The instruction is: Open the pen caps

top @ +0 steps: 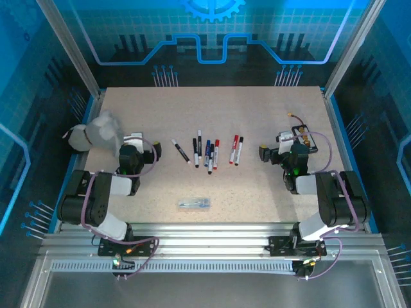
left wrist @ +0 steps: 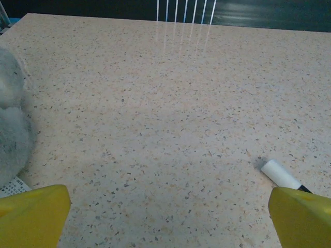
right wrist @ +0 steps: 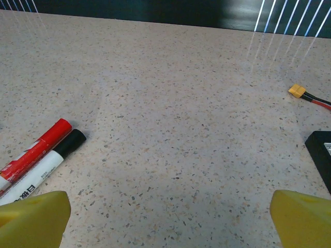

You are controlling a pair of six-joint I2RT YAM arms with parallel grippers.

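**Both jaws released; pens lie capped mid-tabletop**

Overhead view: the pens [top: 209,153] lie in a loose row at centre frame on the speckled tabletop [top: 257,186], between the two arms. A single black-barrelled pen [top: 180,150] lies tilted at the left of the row. A cluster of black, blue and red ones sits in the middle, and a red-and-black pair [top: 237,149] at the right. A clear wrapper [top: 194,203] lies below the row, apart from it.

Left jaws: spread wide, nothing between them. The yellow fingertips [left wrist: 33,214] sit in the bottom corners of the left wrist view. The white end of one pen lies just beside the lower-right fingertip; contact cannot be told. A grey soft lump [left wrist: 11,129] is at the left edge.

Right jaws: released, empty, fingertips in the bottom corners of the right wrist view. Two of the pen caps [right wrist: 72,142], one red and one black, sit on their barrels at lower left, side by side and touching. A yellow connector [right wrist: 297,91] on a red-and-black cable is at the right edge, with a black box corner [right wrist: 320,155] below it.
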